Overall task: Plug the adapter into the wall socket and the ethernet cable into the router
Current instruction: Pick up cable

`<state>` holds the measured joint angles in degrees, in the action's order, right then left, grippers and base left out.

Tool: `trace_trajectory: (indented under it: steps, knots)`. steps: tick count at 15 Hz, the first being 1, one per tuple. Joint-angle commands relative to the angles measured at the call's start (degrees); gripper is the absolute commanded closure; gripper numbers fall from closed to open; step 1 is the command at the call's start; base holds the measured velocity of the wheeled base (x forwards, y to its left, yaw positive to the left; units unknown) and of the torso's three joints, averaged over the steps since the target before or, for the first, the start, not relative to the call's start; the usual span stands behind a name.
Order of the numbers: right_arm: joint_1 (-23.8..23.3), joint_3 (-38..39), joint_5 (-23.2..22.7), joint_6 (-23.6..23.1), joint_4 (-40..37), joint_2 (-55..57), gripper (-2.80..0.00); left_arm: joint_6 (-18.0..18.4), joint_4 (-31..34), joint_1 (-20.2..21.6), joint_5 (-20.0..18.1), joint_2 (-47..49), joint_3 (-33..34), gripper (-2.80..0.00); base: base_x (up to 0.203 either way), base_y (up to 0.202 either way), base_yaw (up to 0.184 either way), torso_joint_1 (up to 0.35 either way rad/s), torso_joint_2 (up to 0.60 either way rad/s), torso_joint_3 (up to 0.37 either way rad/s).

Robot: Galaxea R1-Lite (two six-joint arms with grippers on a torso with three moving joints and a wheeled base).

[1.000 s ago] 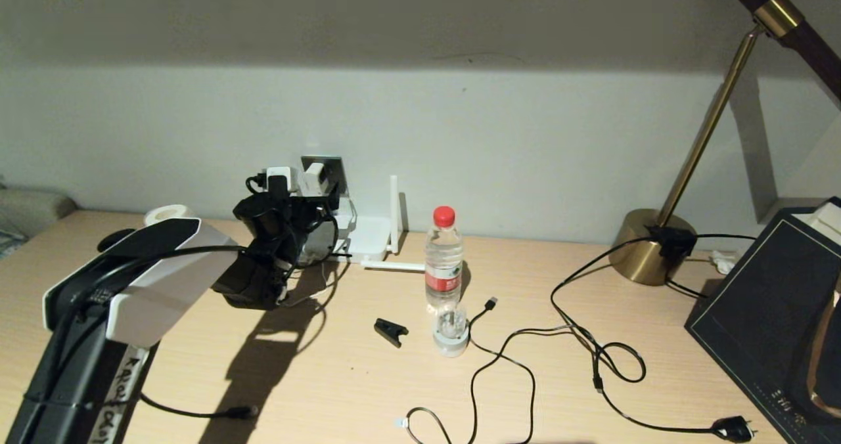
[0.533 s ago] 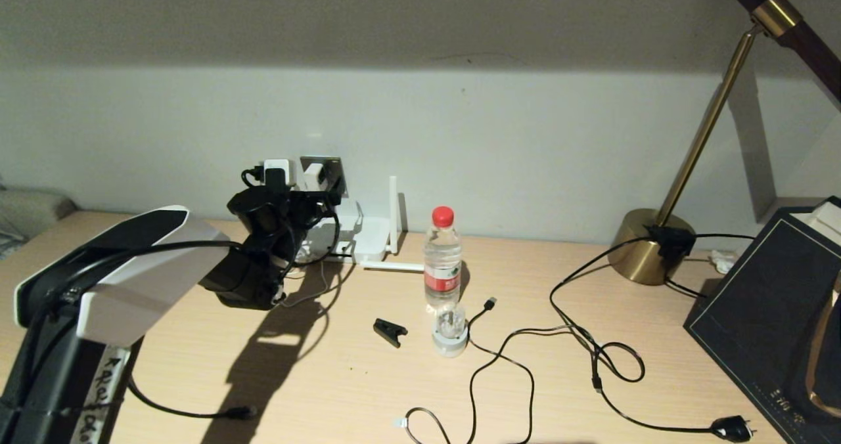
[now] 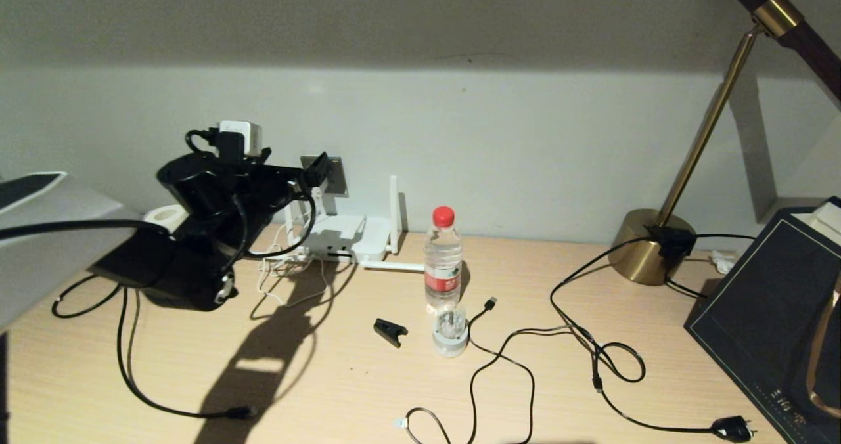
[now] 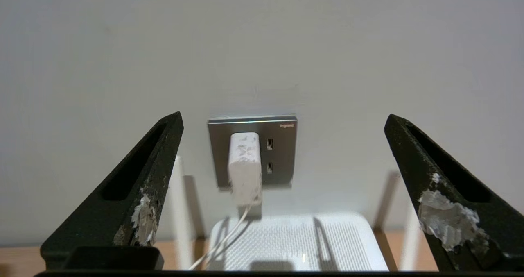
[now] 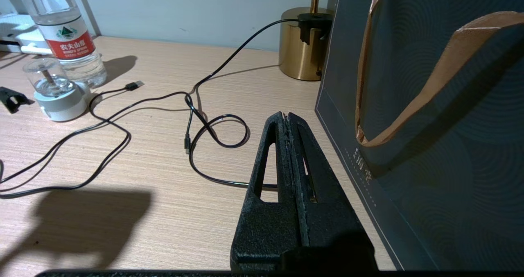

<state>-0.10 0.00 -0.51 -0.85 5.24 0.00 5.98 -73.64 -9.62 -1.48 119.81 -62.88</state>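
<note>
With the adapter [image 4: 244, 168] seated in the socket [image 4: 252, 151] on the wall above the router [image 4: 297, 244], the left gripper [image 4: 282, 195] stands spread wide, empty and clear of the plug; next, likely fetch the ethernet cable [image 3: 135, 381] by its connector. The adapter is a small white block, scuffed, with a thin white cord. The right gripper [image 5: 289, 123] is parked, pressed closed on nothing.

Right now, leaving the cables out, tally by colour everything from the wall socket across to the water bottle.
White: 2, the adapter and the router
Grey: 1, the wall socket
Clear: 2, the water bottle and the small jar
Black: 1, the clip
Total: 6
</note>
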Motion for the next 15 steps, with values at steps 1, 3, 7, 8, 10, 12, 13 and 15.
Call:
trace_trajectory:
  steps: [1,3,7,8,10,12,13,15]
  knots:
    - [0.01,2.02,-0.02,-0.03,0.04,0.09,0.0,3.28,4.08,0.05,-4.36,-18.07,11.78,-2.8,0.0,0.0,0.0,0.0,0.0,0.0]
    - [0.01,2.02,-0.02,-0.03,0.04,0.09,0.0,8.57,13.37,0.48,-10.46,-30.47,20.6,-2.8,0.0,0.0,0.0,0.0,0.0,0.0]
    - [0.01,2.02,-0.02,-0.03,0.04,0.09,0.0,28.31,55.19,1.29,-21.62,-50.05,29.83,-2.8,0.0,0.0,0.0,0.0,0.0,0.0]
    - [0.01,2.02,-0.02,-0.03,0.04,0.09,0.0,35.54,65.02,1.38,-23.02,-51.91,30.67,-2.8,0.0,0.0,0.0,0.0,0.0,0.0]
    - [0.01,2.02,-0.02,-0.03,0.04,0.09,0.0,52.05,80.97,1.56,-24.51,-52.59,30.74,-2.8,0.0,0.0,0.0,0.0,0.0,0.0]
    - [0.01,2.02,-0.02,-0.03,0.04,0.09,0.0,64.14,90.11,2.98,-23.68,-48.21,28.53,-2.8,0.0,0.0,0.0,0.0,0.0,0.0]
    - [0.01,2.02,-0.02,-0.03,0.04,0.09,0.0,69.94,92.49,4.6,-22.57,-44.9,26.77,-2.8,0.0,0.0,0.0,0.0,0.0,0.0]
    - [0.01,2.02,-0.02,-0.03,0.04,0.09,0.0,83.38,94.76,9.73,-20.83,-37.85,22.85,-2.8,0.0,0.0,0.0,0.0,0.0,0.0]
